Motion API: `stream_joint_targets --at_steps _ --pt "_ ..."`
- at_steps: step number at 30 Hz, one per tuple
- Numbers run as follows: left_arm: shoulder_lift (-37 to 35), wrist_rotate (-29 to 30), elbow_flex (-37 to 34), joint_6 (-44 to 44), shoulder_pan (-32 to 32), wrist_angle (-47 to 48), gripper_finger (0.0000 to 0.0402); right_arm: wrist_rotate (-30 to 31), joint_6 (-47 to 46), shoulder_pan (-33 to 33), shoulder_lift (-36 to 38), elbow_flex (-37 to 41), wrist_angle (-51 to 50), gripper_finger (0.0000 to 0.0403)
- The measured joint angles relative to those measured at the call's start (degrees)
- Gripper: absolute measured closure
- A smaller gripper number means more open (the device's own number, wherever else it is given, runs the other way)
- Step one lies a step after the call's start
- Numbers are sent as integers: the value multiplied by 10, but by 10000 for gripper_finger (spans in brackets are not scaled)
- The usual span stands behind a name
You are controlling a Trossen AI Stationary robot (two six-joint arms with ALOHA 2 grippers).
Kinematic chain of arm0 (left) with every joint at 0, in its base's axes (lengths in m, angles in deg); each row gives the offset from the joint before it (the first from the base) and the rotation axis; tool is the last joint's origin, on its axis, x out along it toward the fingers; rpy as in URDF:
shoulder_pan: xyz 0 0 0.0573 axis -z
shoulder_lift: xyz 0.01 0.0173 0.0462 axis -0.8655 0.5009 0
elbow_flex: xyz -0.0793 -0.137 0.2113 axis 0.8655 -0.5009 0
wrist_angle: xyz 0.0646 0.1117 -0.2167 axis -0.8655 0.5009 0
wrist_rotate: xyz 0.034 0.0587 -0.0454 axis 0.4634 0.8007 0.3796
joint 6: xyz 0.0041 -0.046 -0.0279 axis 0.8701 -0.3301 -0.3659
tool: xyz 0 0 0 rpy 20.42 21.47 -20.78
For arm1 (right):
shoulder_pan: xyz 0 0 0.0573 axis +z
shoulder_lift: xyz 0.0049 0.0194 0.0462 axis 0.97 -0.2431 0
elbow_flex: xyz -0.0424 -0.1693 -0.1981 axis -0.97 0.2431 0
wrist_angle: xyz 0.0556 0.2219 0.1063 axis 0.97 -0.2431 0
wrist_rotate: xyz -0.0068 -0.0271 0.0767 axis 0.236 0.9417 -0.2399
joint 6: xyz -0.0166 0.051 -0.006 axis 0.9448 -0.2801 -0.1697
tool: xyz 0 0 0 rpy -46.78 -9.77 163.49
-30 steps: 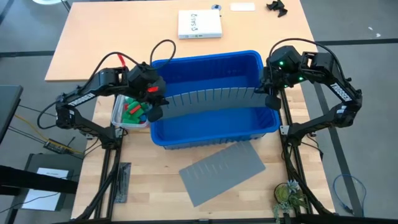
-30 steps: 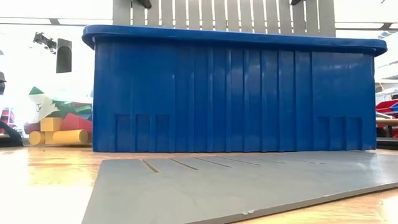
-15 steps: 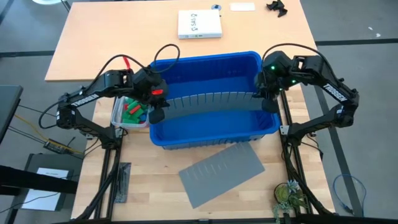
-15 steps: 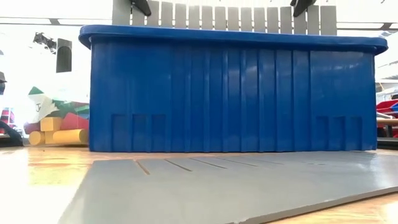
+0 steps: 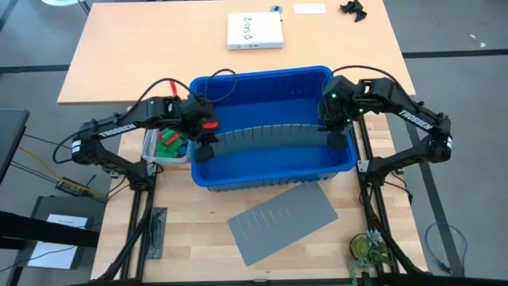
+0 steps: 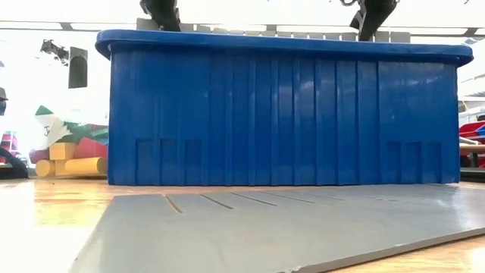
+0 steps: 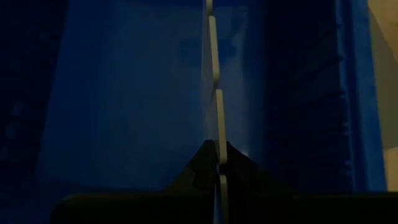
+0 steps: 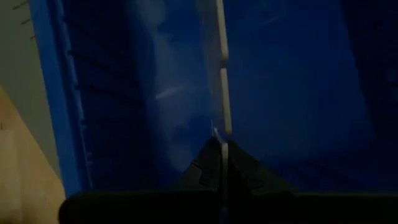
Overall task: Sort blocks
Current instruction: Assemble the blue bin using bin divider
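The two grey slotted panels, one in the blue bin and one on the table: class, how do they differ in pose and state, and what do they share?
The panel in the bin stands on edge across the blue bin, while the panel on the table lies flat in front of it. The first is gripped at its ends by the left gripper and right gripper; the second lies untouched. Both are grey with a row of slots.

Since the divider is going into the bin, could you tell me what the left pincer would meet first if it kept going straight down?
Most likely the blue bin's floor; the left pincer, shut on the grey divider, points down into it, though depth is unclear.
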Motion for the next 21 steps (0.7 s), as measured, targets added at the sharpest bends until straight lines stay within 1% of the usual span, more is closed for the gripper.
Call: stream_joint_targets --at_steps 6,13,21 --pt "0 0 -55 26 0 -38 380 4 10 0 0 52 38 402" --pt "0 0 -119 31 0 -84 380 3 10 0 0 117 68 402" --pt "0 -27 -179 79 0 -131 380 -1 10 5 0 184 105 402"
